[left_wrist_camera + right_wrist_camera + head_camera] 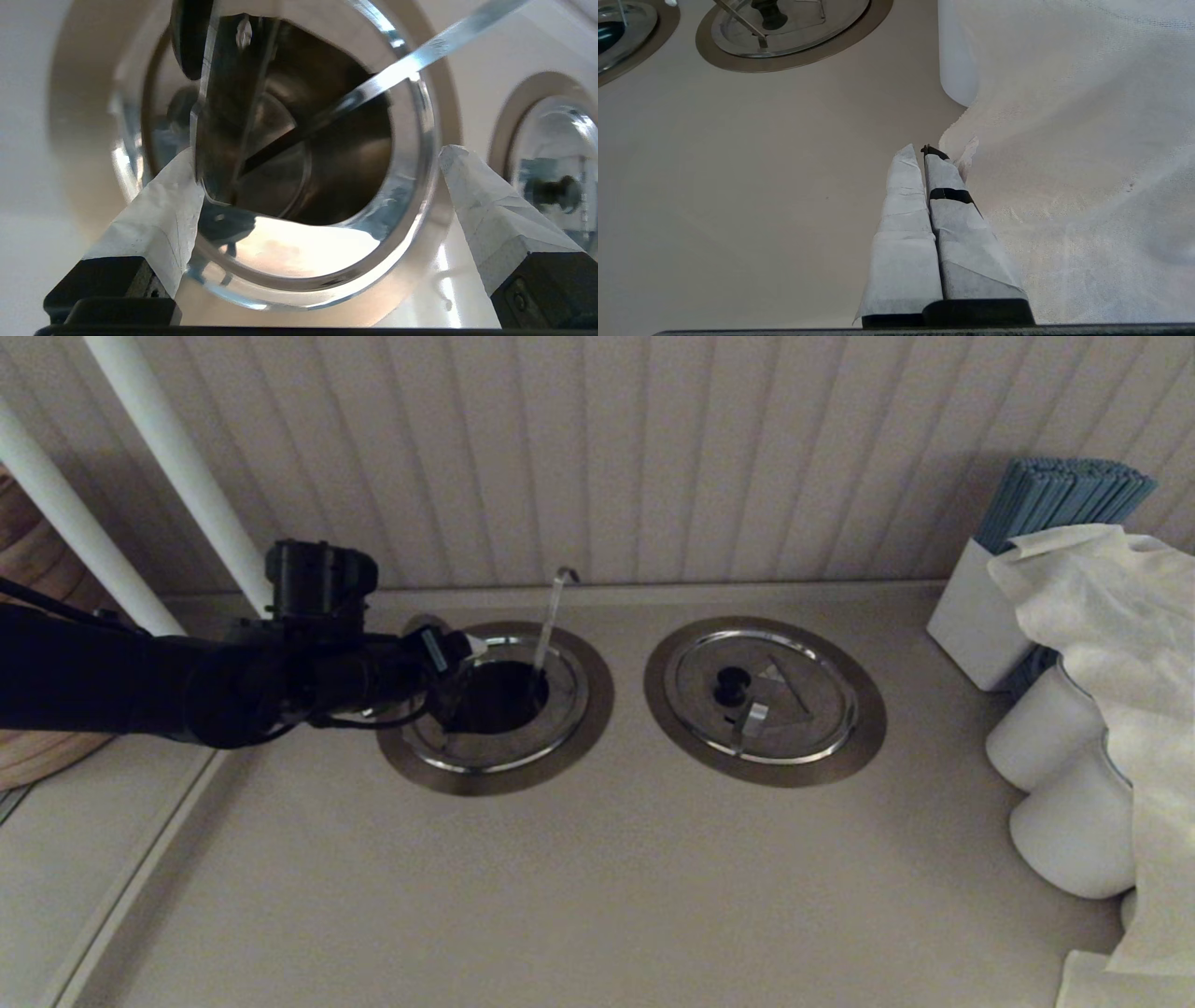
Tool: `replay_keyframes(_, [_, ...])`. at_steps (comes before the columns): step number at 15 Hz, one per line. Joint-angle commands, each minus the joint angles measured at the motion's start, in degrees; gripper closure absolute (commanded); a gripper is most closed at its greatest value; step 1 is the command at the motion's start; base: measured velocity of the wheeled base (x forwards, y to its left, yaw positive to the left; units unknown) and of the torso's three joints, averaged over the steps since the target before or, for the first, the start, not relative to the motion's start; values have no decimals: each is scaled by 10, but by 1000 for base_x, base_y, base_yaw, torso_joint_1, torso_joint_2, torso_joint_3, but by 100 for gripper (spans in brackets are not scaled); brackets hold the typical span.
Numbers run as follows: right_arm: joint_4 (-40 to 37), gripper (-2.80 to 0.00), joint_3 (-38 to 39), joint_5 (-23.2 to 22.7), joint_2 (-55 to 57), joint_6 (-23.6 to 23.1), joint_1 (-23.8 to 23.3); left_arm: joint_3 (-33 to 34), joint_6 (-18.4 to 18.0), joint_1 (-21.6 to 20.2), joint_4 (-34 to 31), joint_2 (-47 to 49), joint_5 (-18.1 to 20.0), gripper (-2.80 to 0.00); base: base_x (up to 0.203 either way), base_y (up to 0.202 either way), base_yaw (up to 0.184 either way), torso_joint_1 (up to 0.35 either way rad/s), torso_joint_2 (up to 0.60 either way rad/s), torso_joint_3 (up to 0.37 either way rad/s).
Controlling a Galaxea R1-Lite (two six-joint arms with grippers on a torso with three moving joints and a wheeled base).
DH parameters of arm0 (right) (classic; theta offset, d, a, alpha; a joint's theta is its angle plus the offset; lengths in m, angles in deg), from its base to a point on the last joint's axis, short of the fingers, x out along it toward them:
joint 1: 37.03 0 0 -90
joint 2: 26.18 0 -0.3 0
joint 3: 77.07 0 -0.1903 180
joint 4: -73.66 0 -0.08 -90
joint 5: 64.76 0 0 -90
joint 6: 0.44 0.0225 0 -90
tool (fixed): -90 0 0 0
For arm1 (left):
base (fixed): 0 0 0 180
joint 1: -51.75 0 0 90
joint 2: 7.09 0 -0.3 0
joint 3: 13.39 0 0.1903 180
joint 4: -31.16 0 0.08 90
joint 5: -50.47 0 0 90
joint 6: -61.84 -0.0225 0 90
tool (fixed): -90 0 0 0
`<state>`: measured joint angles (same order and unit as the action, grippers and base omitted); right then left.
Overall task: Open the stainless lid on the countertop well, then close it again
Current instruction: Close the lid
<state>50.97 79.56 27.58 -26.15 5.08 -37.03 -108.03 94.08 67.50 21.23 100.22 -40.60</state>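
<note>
A beige countertop (pixel 579 896) meets a wall of vertical ribbed paneling (pixel 653 448). Two white pipes (pixel 177 467) run diagonally at the left rear. At the right stand a white holder (pixel 971 616) of blue straws (pixel 1055 499), white cylindrical containers (pixel 1074 831), and a draped white cloth (pixel 1120 616). A second lidded well (pixel 764 698) is set in the counter. Lighting is dim.

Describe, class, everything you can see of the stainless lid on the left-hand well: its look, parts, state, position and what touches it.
The stainless lid is a thin, shiny steel disc, folded up and standing almost on edge inside the countertop well, leaving the dark inside exposed. A black knob shows on its raised face. The thin hooked rod rises from the opening beside it. The left gripper is open over the well, one taped finger against the lid's edge. Its fixed half cannot be made out clearly.
</note>
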Motion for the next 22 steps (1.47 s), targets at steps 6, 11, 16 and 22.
replay_keyframes(6, [0,0,0,0,1,0,0,15,1,25,11,-17,-1,-280,0,0,0,0,0,0])
replay_keyframes(11, [0,0,0,0,1,0,0,24,5,52,11,-42,0,-280,0,0,0,0,0,0])
replay_keyframes(16, [0,0,0,0,1,0,0,29,5,67,11,-38,2,-280,0,0,0,0,0,0])
replay_keyframes(22, [0,0,0,0,1,0,0,23,-2,66,12,-8,-3,-280,0,0,0,0,0,0])
